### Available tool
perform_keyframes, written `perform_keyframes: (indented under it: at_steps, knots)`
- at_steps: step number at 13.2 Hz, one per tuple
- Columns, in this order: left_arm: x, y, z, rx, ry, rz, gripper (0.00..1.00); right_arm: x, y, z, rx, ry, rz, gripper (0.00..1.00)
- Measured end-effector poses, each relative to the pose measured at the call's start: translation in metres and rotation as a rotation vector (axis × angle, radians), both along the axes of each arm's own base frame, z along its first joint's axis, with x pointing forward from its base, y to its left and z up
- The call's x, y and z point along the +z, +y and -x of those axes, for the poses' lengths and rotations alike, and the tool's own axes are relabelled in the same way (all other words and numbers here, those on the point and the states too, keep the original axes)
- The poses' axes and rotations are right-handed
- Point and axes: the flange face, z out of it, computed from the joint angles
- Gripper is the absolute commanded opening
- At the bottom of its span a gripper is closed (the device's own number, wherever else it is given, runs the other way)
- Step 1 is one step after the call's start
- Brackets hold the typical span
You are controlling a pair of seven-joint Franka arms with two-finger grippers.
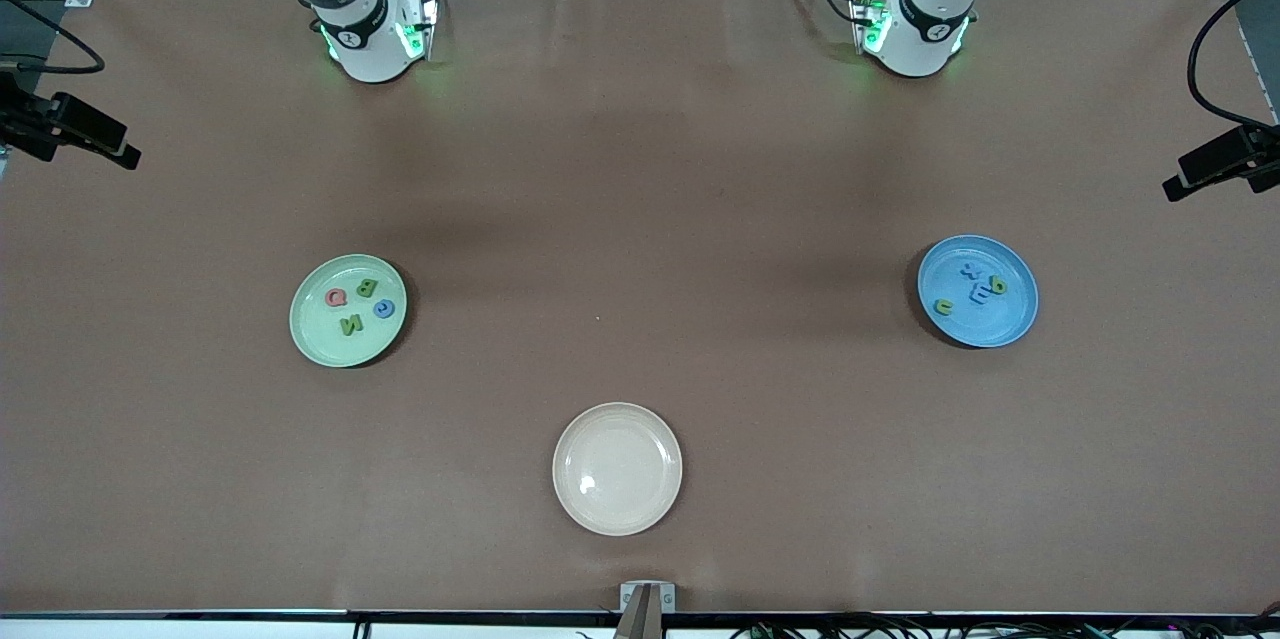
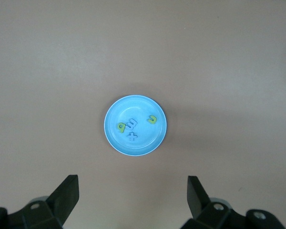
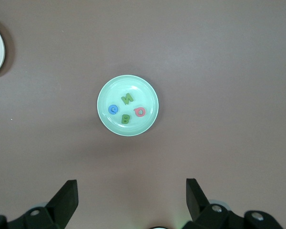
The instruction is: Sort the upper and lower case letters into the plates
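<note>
Plates come first: taking the cream plate (image 1: 617, 468) as landmark, the mint plate (image 1: 347, 310) lies farther from the front camera toward the right arm's end of the table (image 1: 640, 169), the blue plate (image 1: 978, 291) likewise toward the left arm's end. Both grippers, left gripper (image 2: 133, 198) and right gripper (image 3: 132, 198), hang high over their own plates, jaws released and empty. Letters: B (image 1: 367, 287), N, Q, C sit in mint; x (image 1: 969, 270), b, n and a blue m (image 1: 981, 295) in blue. Sorting looks done; that m seems rightly placed, so nothing is left to pick.
</note>
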Motion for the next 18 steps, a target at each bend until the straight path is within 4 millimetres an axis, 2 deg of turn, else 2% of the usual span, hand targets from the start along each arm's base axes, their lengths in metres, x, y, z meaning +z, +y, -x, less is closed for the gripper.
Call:
perform_keyframes:
  at_steps: [7, 13, 18]
  knots:
    - [0.003, -0.006, 0.0, 0.001, -0.004, -0.008, 1.0, 0.0, 0.0, 0.0, 0.062, -0.003, 0.001, 1.0]
    - [0.003, -0.02, -0.001, -0.021, -0.003, -0.01, 1.0, -0.002, 0.001, 0.0, 0.068, 0.003, 0.017, 1.0]
    - [0.004, -0.012, 0.0, -0.005, -0.004, -0.011, 1.0, -0.002, 0.0, 0.0, 0.067, 0.006, 0.017, 1.0]
